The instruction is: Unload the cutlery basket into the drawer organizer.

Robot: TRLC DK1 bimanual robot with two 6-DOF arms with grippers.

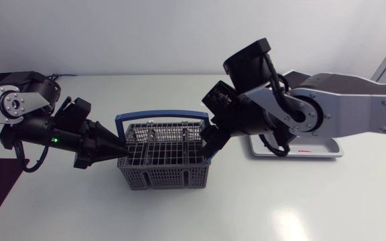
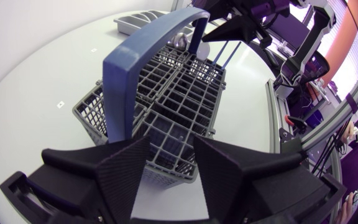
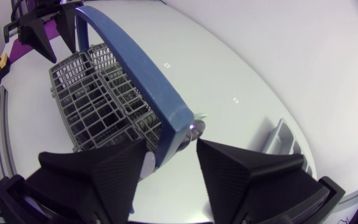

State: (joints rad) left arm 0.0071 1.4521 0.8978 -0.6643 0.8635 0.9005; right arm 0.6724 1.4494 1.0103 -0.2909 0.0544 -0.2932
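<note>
The grey wire cutlery basket (image 1: 165,164) with its blue handle (image 1: 159,117) stands mid-table. My left gripper (image 1: 119,152) is at the basket's left end, and in the left wrist view its fingers (image 2: 126,177) grip that end wall (image 2: 169,155) from both sides. My right gripper (image 1: 210,142) is at the basket's right end. Its fingers (image 3: 241,168) stand apart around the handle's foot (image 3: 176,124) and a shiny piece of cutlery (image 3: 196,126). The grey drawer organizer (image 1: 313,148) lies to the right, partly hidden under my right arm.
Inside, the basket shows dark compartments whose contents I cannot make out. The organizer (image 2: 138,22) lies beyond the basket's far end, a short way from my right gripper (image 2: 229,28). White table surrounds the basket in front and behind.
</note>
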